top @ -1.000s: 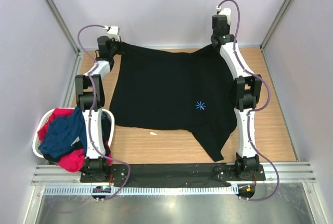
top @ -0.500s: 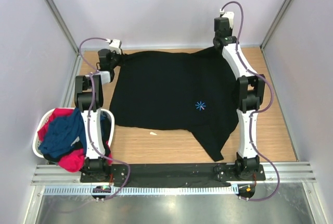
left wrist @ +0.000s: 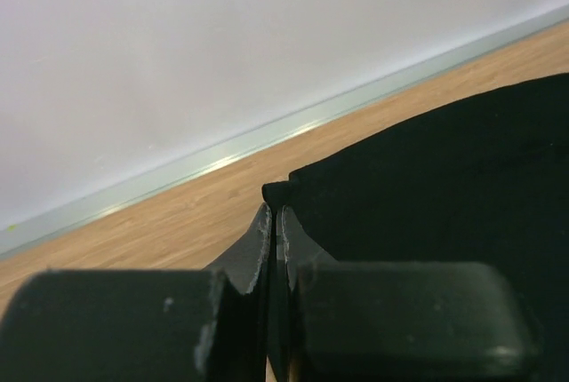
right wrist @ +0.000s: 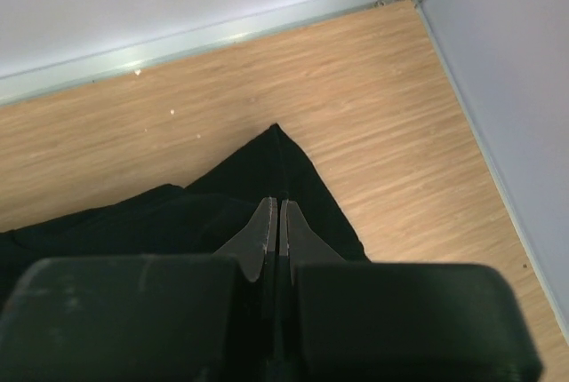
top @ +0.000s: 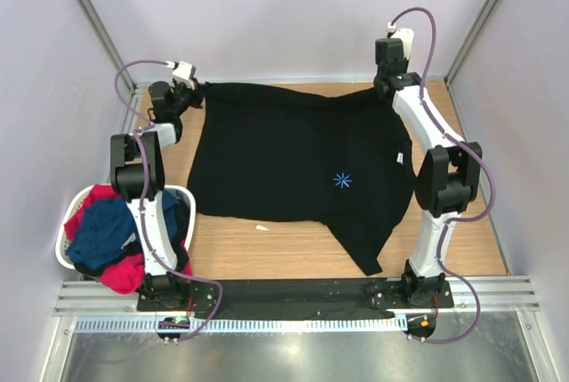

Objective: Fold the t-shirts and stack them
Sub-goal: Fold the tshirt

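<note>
A large black t-shirt [top: 284, 151] with a small light-blue starburst [top: 342, 180] lies partly on the wooden table, its far edge held up by both grippers. My left gripper [top: 197, 91] is shut on its far left corner; the left wrist view shows the gripper [left wrist: 274, 215] pinching the black t-shirt [left wrist: 444, 187] at that corner. At the far right corner my right gripper [top: 384, 91] is shut on the cloth, and in the right wrist view the gripper [right wrist: 275, 206] is closed on a peak of the black t-shirt [right wrist: 277, 155]. A navy t-shirt [top: 102, 226] and a red-pink t-shirt [top: 124, 274] sit in the basket.
The white laundry basket [top: 64, 253] stands at the near left beside the left arm's base. One sleeve of the black shirt [top: 364, 244] trails toward the near edge. Pale walls [top: 284, 9] close in the back and sides. Bare wood [top: 471, 187] shows at the right.
Both grippers have moved slightly toward the near side, the right one also a little to the right. The shirt's far edge is pulled wider and straighter.
</note>
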